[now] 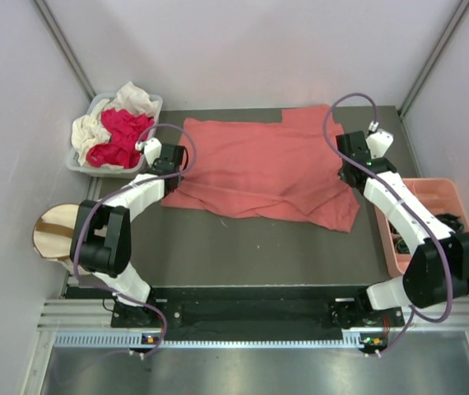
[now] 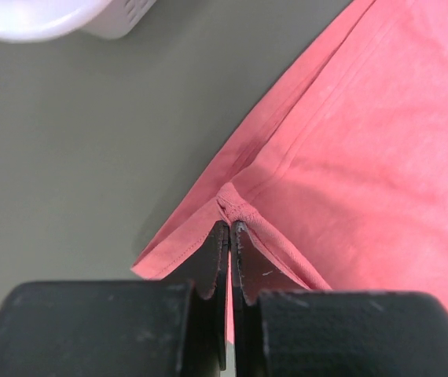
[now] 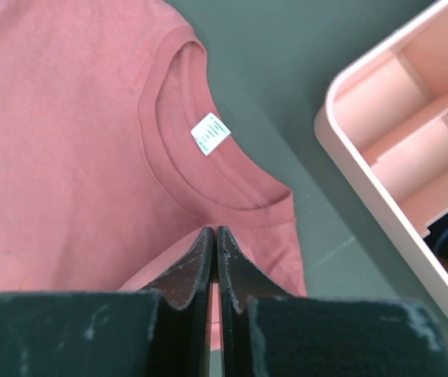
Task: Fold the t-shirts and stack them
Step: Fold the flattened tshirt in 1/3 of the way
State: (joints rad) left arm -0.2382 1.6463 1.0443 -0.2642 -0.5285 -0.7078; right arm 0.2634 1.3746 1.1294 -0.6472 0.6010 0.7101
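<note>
Folding progress: no fold has been made; the salmon-pink shirt (image 1: 259, 169) is spread open and nearly flat across the table (image 1: 259, 255), with a few creases left in it.
Stack: none has been started; no folded garment is seen anywhere on the table.
Waiting garments: the magenta-red shirt (image 1: 123, 136) and the cream-white shirt (image 1: 90, 127) are bundled together, unfolded, in the grey bin (image 1: 156, 103) at the far left corner.
Left gripper (image 2: 229, 228): the jaws are pressed together at the shirt's left edge, where a hem seam is puckered at the tips, so a pinch of cloth is judged to be held.
Right gripper (image 3: 212, 232): the jaws are pressed together just below the collar (image 3: 161, 149), near the white neck label (image 3: 210, 133); whether cloth is nipped there cannot be told.
Pink tray (image 1: 432, 185): it is set just right of the shirt, apart from it.
Stage judged: early, with the first garment laid out and taken at opposite ends.
Work left: all three shirts are still to be folded and stacked.
</note>
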